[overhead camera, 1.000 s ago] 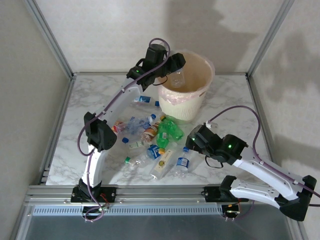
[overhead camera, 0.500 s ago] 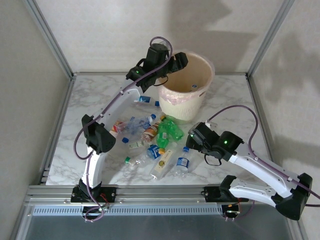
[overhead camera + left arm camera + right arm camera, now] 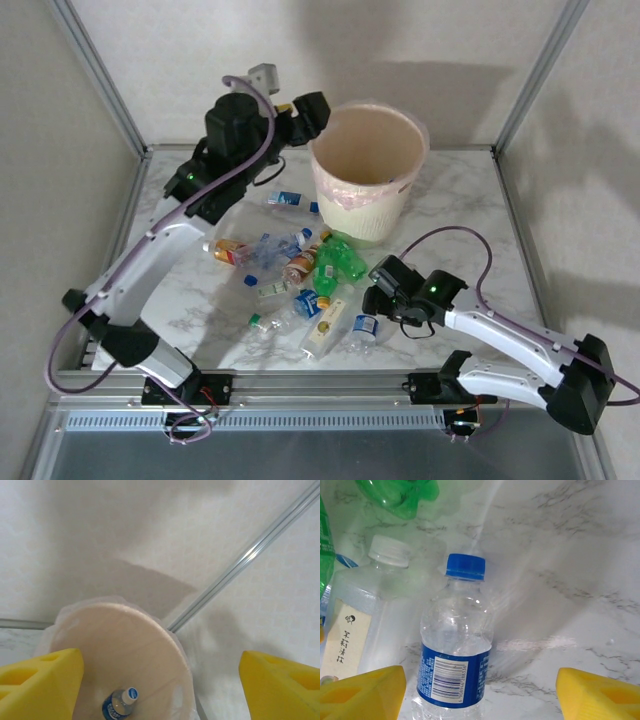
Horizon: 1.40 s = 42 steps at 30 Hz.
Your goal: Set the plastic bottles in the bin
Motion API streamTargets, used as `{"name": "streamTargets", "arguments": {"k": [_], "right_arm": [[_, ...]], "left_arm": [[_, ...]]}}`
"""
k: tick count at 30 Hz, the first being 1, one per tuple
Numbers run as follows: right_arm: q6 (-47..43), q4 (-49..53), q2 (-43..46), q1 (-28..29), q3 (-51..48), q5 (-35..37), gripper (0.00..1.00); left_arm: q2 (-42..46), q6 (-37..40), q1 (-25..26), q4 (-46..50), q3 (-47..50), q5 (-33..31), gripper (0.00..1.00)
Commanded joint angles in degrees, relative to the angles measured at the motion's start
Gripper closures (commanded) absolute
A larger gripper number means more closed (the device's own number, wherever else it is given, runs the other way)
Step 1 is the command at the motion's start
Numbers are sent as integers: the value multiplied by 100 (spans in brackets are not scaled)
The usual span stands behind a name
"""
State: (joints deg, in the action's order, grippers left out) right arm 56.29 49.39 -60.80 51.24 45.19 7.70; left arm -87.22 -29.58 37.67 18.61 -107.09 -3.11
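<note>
The cream bin [image 3: 366,203] stands at the back of the table. My left gripper [image 3: 308,110] hangs open just left of its rim. In the left wrist view the open gripper [image 3: 160,685] looks down into the bin [image 3: 130,645], where a clear blue-capped bottle [image 3: 118,706] lies. Several bottles [image 3: 300,272], clear and green, lie scattered in front of the bin. My right gripper [image 3: 377,298] is low and open over a clear blue-capped bottle [image 3: 365,323]. That bottle [image 3: 456,645] lies between the fingers of the open gripper [image 3: 480,695], closer to the left pad [image 3: 362,692].
A white-capped bottle with a paper label [image 3: 367,600] lies right beside the blue-capped one, and a green bottle [image 3: 400,495] lies beyond it. Metal frame posts [image 3: 100,75] and walls enclose the table. Bare marble [image 3: 460,200] lies right of the bin.
The left gripper let its clear bottle drop into the bin, then swung back and left off the rim. The right gripper moved left and down toward the blue-capped bottle.
</note>
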Motion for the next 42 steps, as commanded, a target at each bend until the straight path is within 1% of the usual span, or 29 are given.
{"name": "streamTargets", "arguments": {"k": [1, 5, 14, 22, 28, 42], "right_arm": [[-83, -248, -117, 2, -89, -281, 20], [-86, -308, -439, 8, -51, -352, 20], [152, -395, -1021, 287, -1, -357, 19], [347, -507, -1164, 463, -72, -483, 18], [346, -510, -1436, 538, -10, -525, 21], [443, -655, -1773, 567, -161, -551, 24]], "left_arm": [[330, 223, -47, -384, 661, -304, 16], [659, 319, -107, -402, 1147, -94, 15], [1204, 59, -284, -427, 2016, -51, 16], [1391, -25, -579, -296, 2314, 4, 17], [1463, -153, -753, -364, 2556, 7, 19], [1429, -192, -779, -332, 2702, 121, 19]]}}
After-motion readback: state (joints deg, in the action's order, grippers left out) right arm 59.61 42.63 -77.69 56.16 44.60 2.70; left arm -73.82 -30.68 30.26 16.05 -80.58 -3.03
